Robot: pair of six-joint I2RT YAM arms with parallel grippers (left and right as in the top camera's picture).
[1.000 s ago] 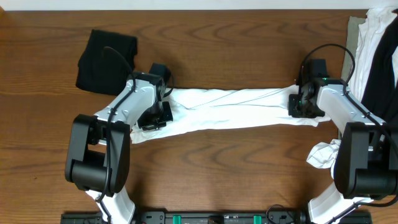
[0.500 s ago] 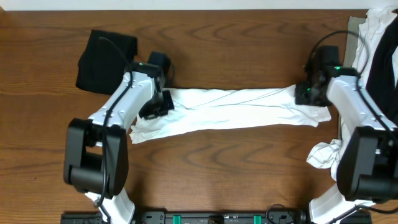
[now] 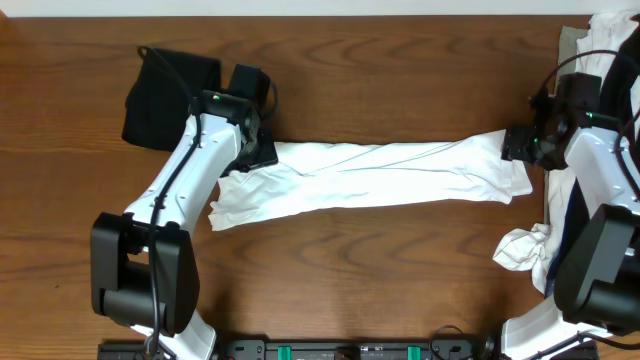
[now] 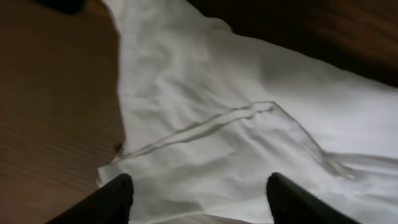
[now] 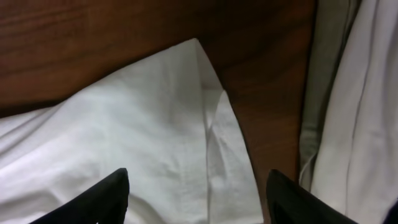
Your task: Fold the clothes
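A white T-shirt (image 3: 380,175), one of the clothes, lies folded into a long wrinkled band across the middle of the table. My left gripper (image 3: 260,153) hovers at the band's upper left end, open, with white cloth (image 4: 211,124) below its fingers (image 4: 115,199) and nothing between them. Over the band's right end my right gripper (image 3: 517,146) is open too, the shirt's corner (image 5: 186,112) lying flat under it. A folded black garment (image 3: 170,85) rests at the far left.
A pile of white and black clothes (image 3: 600,70) fills the right edge, and shows beside the shirt in the right wrist view (image 5: 360,93). A crumpled white piece (image 3: 520,250) lies near the right arm's base. Bare wood table (image 3: 380,270) spreads in front.
Both grippers have opened and let go of the shirt. The left one drew back toward the far left, the right one moved right. The band now lies flat.
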